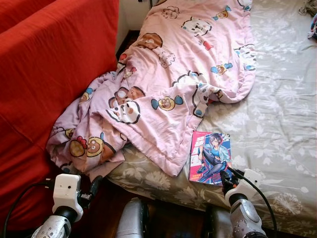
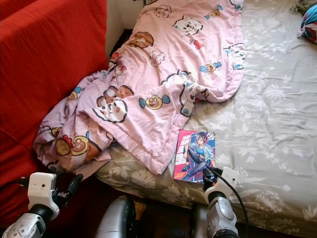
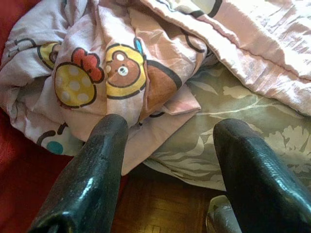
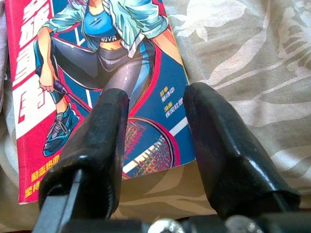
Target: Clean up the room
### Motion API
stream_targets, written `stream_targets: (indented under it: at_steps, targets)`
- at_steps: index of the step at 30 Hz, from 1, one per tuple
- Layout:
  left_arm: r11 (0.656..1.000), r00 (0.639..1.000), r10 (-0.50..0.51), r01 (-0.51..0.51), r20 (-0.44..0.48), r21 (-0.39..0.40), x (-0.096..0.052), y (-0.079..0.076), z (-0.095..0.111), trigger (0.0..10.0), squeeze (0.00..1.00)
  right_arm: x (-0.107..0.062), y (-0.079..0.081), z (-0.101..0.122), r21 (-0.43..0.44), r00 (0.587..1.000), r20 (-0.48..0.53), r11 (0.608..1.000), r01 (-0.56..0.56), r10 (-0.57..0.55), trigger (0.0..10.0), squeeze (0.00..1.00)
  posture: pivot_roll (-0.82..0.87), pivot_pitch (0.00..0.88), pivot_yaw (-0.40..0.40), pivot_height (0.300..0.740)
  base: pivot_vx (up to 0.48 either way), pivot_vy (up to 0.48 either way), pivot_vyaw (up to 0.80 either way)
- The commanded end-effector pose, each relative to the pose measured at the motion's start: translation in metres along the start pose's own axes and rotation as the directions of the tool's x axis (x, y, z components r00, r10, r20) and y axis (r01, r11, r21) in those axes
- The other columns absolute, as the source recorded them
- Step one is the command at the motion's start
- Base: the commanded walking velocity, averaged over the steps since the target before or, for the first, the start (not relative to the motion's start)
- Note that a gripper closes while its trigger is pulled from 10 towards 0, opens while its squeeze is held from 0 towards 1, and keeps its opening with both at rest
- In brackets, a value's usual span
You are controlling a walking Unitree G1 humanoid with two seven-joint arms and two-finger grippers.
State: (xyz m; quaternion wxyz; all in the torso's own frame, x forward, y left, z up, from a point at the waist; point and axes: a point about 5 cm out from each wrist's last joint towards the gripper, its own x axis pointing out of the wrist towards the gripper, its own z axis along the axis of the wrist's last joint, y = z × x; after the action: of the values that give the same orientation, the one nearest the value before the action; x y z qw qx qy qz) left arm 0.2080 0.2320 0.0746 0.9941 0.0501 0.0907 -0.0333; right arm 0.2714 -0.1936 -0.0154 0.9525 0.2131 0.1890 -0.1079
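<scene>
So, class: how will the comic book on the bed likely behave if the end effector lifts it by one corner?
The comic book looks thin and soft-covered, so it would probably sag. Its glossy cover may slip between the right end effector's open fingers. Lying flat on the bedsheet, it won't roll.

Bed [image 1: 282,114] covers most of the scene — grey-green sheet with a pale leaf-and-flower print, lying mostly flat with light creases. Red sofa [image 1: 44,74] stands along the bed's left side, its upholstery a plain, slightly ribbed cloth. Narrow gap between sofa and bed shows a strip of pale wall [image 1: 130,15] at the far end. Floor [image 3: 155,213] — dark brown wood parquet, seen below the bed's near edge. Daylight bright on sheet and sofa; floor in shade.
</scene>
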Motion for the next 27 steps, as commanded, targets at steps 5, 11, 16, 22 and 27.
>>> stream_targets:
  at_steps: [5,11,16,22,27]
  targets:
    - [1.0,0.999,0.012,-0.012,-0.039,0.018,-0.007,0.006,-0.005,10.0,0.0,-0.002,0.0,-0.002,0.03,1.0,0.023,0.999,-0.016,0.015,10.0,0.0,0.16,0.251,0.123,0.626,0.0,0.0,0.0]
    - [1.0,0.999,0.01,-0.009,-0.045,0.021,-0.008,0.006,-0.004,10.0,0.0,-0.002,-0.002,0.0,0.046,0.999,0.047,0.999,0.005,-0.007,10.0,0.0,0.16,0.251,0.124,0.626,0.0,0.0,0.0]
    - [1.0,0.999,0.006,-0.004,-0.044,0.027,-0.007,0.006,-0.004,10.0,0.0,-0.005,-0.006,-0.004,0.048,0.999,0.033,0.999,0.017,-0.019,10.0,0.0,0.16,0.251,0.126,0.626,0.0,0.0,0.0]
    - [0.999,0.999,0.0,0.002,-0.05,0.034,-0.008,0.006,-0.004,10.0,0.0,-0.008,-0.008,-0.012,0.071,1.0,0.003,0.997,0.022,-0.023,10.0,0.0,0.17,0.252,0.132,0.626,0.0,0.0,0.0]
    - [0.999,0.999,-0.002,0.004,-0.053,0.04,-0.01,0.007,-0.004,10.0,0.0,-0.009,-0.007,-0.014,0.075,1.0,-0.003,0.997,0.018,-0.018,10.0,0.0,0.17,0.256,0.136,0.626,0.0,0.0,0.0]
